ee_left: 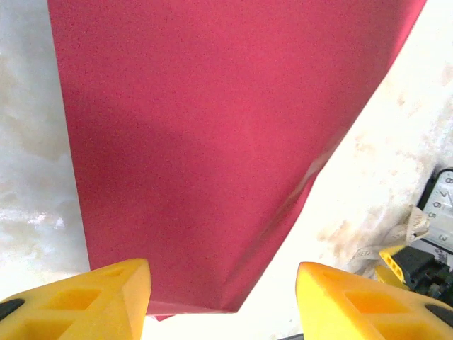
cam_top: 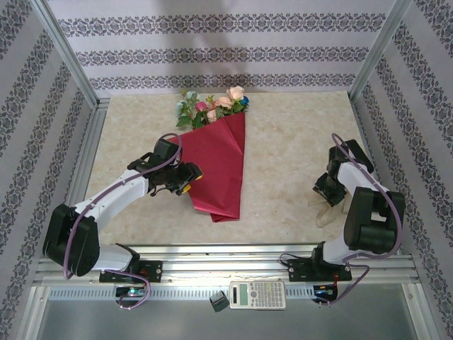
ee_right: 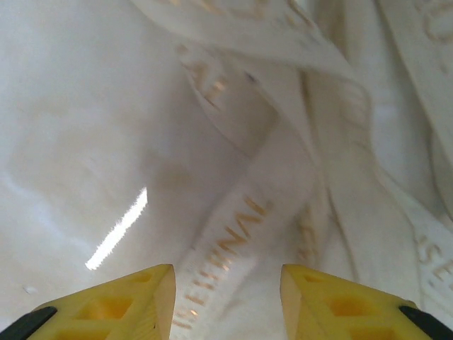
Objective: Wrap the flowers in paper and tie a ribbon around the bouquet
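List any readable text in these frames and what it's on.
"IS ETERNAL" (best reading, partly blurred): gold print on the cream gauzy ribbon.
"SE" (cut off at the frame edge): more gold print on the same ribbon.
Display and key labels on the grey pocket calculator: too small to read.

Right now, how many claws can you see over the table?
2. The left claw is open at the left edge of the red paper; the right claw is open over the cream ribbon.

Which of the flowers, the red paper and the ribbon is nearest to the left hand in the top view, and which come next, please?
1. the red paper, right beside the left hand
2. the flowers, at the far end
3. the ribbon, far right
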`<move>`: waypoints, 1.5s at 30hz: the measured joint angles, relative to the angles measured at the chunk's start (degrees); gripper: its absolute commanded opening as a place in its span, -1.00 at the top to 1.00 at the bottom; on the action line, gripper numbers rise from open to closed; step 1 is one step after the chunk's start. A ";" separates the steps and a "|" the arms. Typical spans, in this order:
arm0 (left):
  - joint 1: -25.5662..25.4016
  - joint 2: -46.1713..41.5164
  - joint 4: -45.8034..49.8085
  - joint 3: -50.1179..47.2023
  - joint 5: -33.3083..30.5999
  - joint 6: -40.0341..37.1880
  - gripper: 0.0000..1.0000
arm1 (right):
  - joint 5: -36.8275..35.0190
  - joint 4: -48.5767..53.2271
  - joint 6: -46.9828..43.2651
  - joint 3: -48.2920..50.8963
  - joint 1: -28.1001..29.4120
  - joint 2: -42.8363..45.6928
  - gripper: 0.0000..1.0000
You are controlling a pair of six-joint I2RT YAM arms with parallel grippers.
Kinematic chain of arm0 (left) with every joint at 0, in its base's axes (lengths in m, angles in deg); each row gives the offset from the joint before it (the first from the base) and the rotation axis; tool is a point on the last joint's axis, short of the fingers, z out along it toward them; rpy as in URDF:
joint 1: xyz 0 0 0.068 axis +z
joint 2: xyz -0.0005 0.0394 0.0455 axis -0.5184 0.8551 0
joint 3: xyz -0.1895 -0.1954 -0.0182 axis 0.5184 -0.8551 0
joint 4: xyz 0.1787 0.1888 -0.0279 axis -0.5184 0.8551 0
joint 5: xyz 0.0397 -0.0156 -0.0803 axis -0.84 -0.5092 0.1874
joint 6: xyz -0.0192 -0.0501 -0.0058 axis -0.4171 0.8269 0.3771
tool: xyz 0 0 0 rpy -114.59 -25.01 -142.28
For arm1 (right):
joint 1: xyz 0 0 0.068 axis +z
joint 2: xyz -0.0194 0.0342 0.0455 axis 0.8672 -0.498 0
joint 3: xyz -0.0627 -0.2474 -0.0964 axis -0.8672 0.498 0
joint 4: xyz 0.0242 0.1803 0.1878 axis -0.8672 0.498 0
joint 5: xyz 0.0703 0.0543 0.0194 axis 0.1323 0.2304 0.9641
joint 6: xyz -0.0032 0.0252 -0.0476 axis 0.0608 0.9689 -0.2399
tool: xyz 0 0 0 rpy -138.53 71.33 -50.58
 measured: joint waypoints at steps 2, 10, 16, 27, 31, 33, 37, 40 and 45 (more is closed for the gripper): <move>0.00 -0.74 0.07 0.00 0.13 0.26 -0.13 | 0.02 -0.98 0.00 -0.79 -0.09 -1.46 0.15; 0.00 -1.33 0.35 0.00 0.20 1.16 -0.14 | 1.16 -3.63 0.87 -1.53 -0.09 -5.51 0.67; 0.00 -1.33 0.59 0.00 0.22 1.46 -0.13 | 2.14 -4.37 1.62 -0.74 0.09 -2.82 1.00; 0.22 -0.55 0.26 0.13 0.55 3.78 -0.18 | 6.25 -1.29 9.44 -5.25 16.61 19.37 1.00; 2.14 -0.39 2.69 3.02 -1.20 4.26 -0.30 | 6.82 -2.64 12.41 -15.10 29.18 18.23 1.00; 4.90 -0.57 5.16 5.73 -2.93 4.39 -0.33 | 6.91 -5.14 13.07 -22.58 36.57 14.62 1.00; 13.00 -2.34 11.96 11.54 -7.21 4.26 -0.38 | 7.58 -10.25 13.22 -34.95 47.78 4.39 1.00; 18.86 -3.96 16.70 16.13 -10.08 4.07 -0.39 | 7.76 -12.61 13.20 -44.52 55.04 -5.49 1.00; 26.10 -7.43 23.43 20.87 -14.86 3.41 -0.50 | 10.01 -13.18 13.29 -55.47 62.75 -18.75 0.99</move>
